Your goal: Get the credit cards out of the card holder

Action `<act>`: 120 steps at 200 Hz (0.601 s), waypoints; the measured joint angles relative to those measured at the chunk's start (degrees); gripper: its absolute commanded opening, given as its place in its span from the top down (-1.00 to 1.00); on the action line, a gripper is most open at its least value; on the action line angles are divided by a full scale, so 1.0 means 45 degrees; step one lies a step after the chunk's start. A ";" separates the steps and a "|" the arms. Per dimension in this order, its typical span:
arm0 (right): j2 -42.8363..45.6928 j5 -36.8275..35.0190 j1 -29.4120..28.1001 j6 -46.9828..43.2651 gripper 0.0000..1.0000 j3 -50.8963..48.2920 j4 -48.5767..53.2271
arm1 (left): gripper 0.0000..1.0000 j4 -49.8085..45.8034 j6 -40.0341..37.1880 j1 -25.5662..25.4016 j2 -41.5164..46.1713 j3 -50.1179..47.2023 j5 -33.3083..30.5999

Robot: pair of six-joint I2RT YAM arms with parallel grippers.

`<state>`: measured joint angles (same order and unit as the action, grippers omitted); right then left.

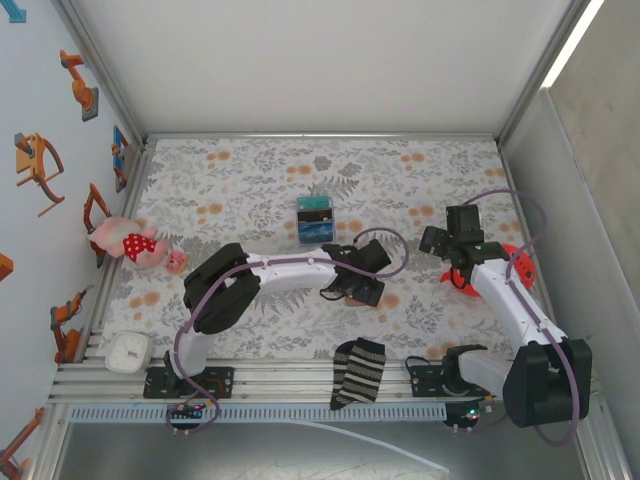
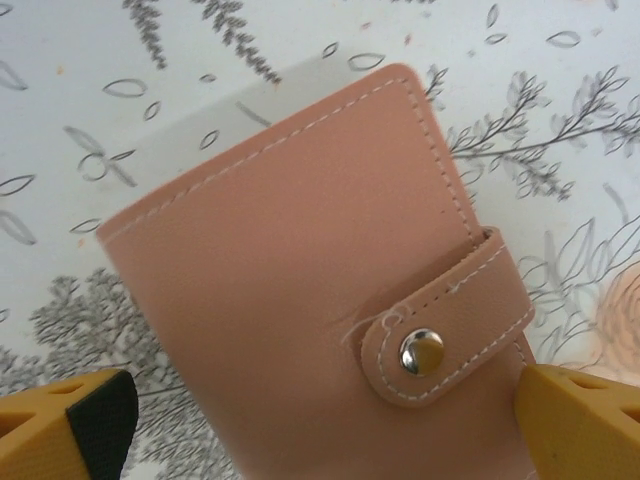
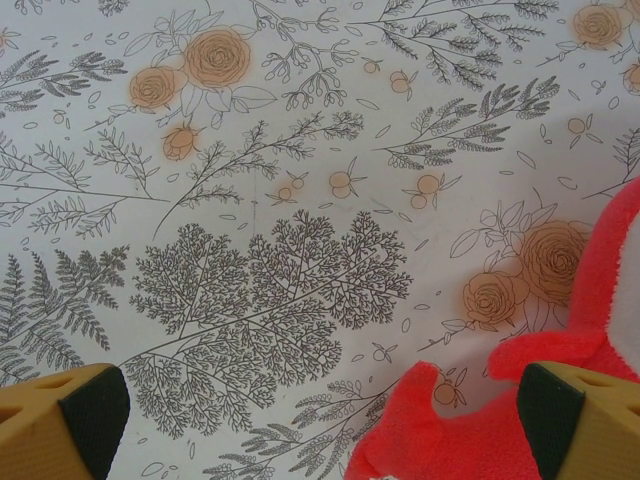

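While the card holder [image 2: 300, 290] lies snapped shut on the floral bench [image 2: 80, 80], both pincers stand apart.
Below, the left pincer [image 2: 325, 430] straddles its lower end; the right pincer [image 3: 320, 420] hangs beside a red plush toy [image 3: 590, 300].

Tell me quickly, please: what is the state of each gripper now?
Left gripper: open over the card holder, holding nothing.
Right gripper: open, holding nothing.
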<state>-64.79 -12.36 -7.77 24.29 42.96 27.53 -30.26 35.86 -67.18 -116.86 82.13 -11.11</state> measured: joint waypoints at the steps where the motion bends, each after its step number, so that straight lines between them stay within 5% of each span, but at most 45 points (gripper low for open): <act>1: 0.0000 0.0010 0.0000 0.0000 -0.99 0.0000 0.0000 | -0.94 -0.0005 -0.0005 0.0000 0.0015 -0.0019 -0.0005; 120: -0.0005 0.0316 0.0000 0.0189 -0.99 -0.0049 -0.0311 | -0.94 -0.0126 -0.0447 0.0340 0.0801 -0.0797 0.0947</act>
<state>-64.82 -10.94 -7.77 25.15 42.74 26.13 -30.83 33.85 -65.65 -113.25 78.54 -6.85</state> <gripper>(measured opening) 0.991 0.970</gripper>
